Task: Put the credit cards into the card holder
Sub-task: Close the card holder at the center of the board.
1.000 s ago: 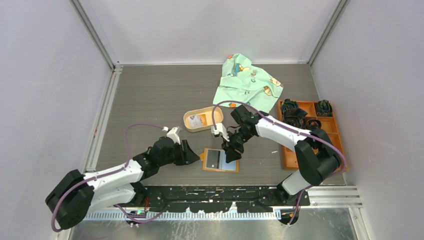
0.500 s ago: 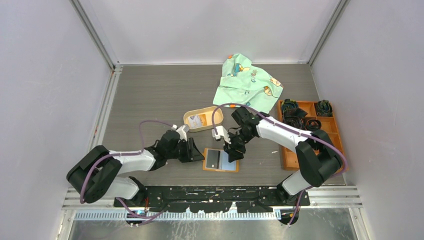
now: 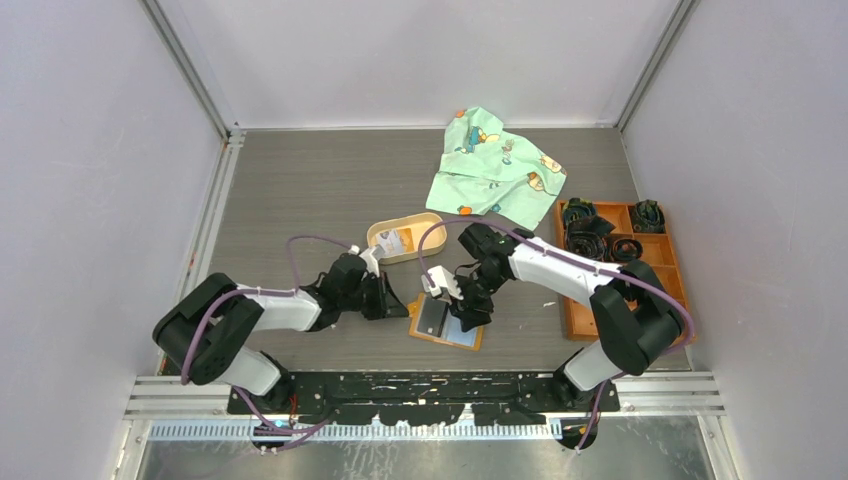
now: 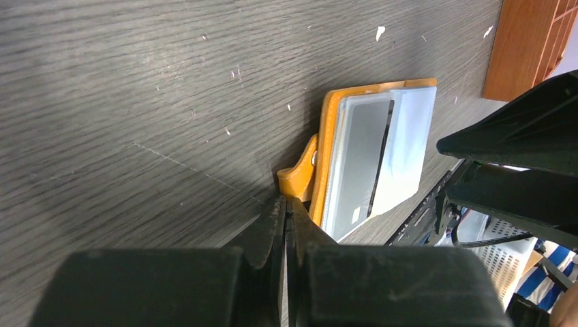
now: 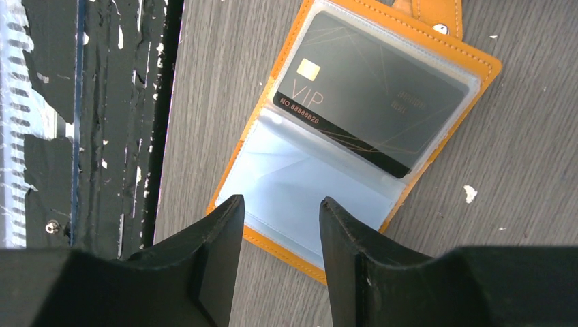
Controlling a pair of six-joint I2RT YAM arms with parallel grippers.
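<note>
The card holder [image 3: 447, 325] lies open on the table, orange with clear sleeves [image 5: 307, 184]. A dark VIP card [image 5: 371, 95] sits in one sleeve; the other sleeve looks empty. My left gripper [image 4: 286, 199] is shut at table level, its tips right at the end of the holder's orange snap tab [image 4: 298, 178]. From above, the left gripper [image 3: 398, 303] sits just left of the holder. My right gripper [image 5: 281, 202] hangs open over the holder's near edge with nothing between its fingers; the top view places the right gripper [image 3: 463, 312] above the holder. A whitish credit card [image 3: 393, 241] lies in the oval tray.
The oval tan tray [image 3: 432, 228] stands just behind the holder. A green patterned cloth [image 3: 495, 165] lies at the back. An orange compartment box [image 3: 575, 315] with dark cables is at the right. The black base rail [image 3: 430, 385] runs along the near edge.
My left arm slid right to the holder and its jaws went from open to shut at the tab. The right gripper dropped lower over the holder. The holder turned slightly.
</note>
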